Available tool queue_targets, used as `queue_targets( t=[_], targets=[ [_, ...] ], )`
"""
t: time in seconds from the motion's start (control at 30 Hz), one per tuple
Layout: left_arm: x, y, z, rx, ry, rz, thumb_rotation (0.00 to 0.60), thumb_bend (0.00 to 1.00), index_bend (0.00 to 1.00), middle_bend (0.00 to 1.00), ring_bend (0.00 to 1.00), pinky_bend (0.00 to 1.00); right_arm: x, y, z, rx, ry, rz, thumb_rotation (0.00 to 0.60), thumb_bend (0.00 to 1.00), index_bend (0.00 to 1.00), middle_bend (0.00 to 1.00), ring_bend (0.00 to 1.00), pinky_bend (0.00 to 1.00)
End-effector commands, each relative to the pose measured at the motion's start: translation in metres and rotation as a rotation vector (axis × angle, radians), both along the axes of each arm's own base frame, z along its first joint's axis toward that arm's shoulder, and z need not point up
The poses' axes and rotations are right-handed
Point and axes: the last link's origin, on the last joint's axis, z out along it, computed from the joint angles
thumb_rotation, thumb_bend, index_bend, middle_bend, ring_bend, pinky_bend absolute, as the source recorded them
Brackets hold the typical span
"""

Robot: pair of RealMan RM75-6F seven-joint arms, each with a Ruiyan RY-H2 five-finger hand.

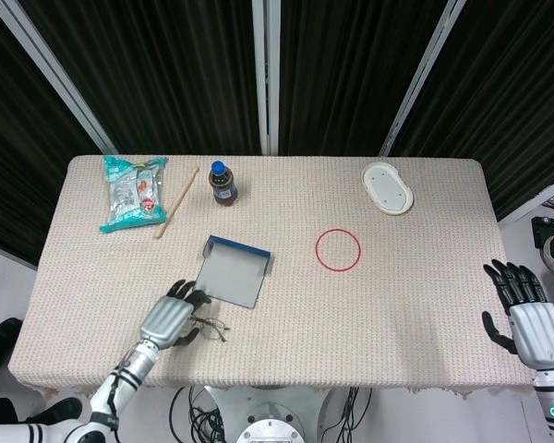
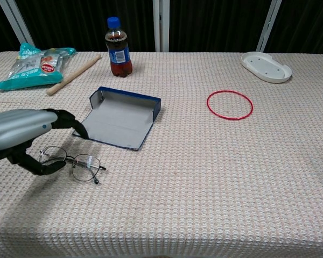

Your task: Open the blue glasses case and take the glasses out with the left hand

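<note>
The blue glasses case point(image 1: 234, 269) point(image 2: 121, 121) lies open and empty on the table, grey lining up. The thin-framed glasses point(image 1: 210, 328) point(image 2: 75, 160) lie flat on the cloth in front of the case, toward the table's front edge. My left hand point(image 1: 171, 318) point(image 2: 21, 137) hovers over their left end, its fingers point(image 2: 70, 122) lifted apart from the thumb, which curls beside the left lens. No grip on the frame shows. My right hand point(image 1: 531, 318) hangs past the table's right edge with its fingers spread, holding nothing, and is absent from the chest view.
A cola bottle point(image 1: 222, 183) point(image 2: 118, 48) stands behind the case. A snack bag point(image 1: 129, 191) point(image 2: 32, 64) and a wooden stick point(image 1: 175, 203) point(image 2: 72, 75) lie at the back left. A red ring point(image 1: 338, 249) point(image 2: 229, 105) and a white dish point(image 1: 388, 187) point(image 2: 266, 66) are on the right.
</note>
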Motion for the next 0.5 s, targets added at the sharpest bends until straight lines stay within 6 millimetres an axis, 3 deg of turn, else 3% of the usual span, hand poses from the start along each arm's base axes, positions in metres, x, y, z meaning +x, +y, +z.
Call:
queue_targets(
  t=[0.03, 0.13, 0.27, 0.4, 0.5],
  targets=[
    [0.000, 0.012, 0.021, 0.081, -0.065, 0.021, 0.600, 0.12, 0.04, 0.08, 0.00, 0.00, 0.000, 0.000, 0.001, -0.002, 0.002, -0.003, 0.600, 0.41, 0.00, 0.06, 0.00, 0.00],
    [-0.008, 0.026, 0.057, 0.219, -0.123, 0.048, 0.600, 0.12, 0.05, 0.09, 0.00, 0.00, 0.000, -0.001, 0.004, -0.001, 0.007, -0.009, 0.600, 0.42, 0.00, 0.06, 0.00, 0.00],
    [-0.044, 0.040, 0.113, 0.502, -0.134, 0.080, 0.600, 0.12, 0.15, 0.16, 0.00, 0.00, -0.001, -0.006, 0.009, 0.002, 0.004, -0.020, 0.600, 0.42, 0.00, 0.07, 0.00, 0.00],
    [-0.096, 0.037, 0.155, 0.621, -0.034, 0.093, 0.600, 0.12, 0.20, 0.20, 0.03, 0.00, -0.002, -0.012, 0.013, 0.007, -0.007, -0.025, 0.600, 0.43, 0.00, 0.06, 0.00, 0.00],
    [-0.125, 0.024, 0.173, 0.631, 0.021, 0.136, 0.600, 0.12, 0.21, 0.20, 0.03, 0.00, -0.002, -0.016, 0.014, 0.018, -0.015, -0.024, 0.600, 0.43, 0.00, 0.07, 0.00, 0.00]
  ],
)
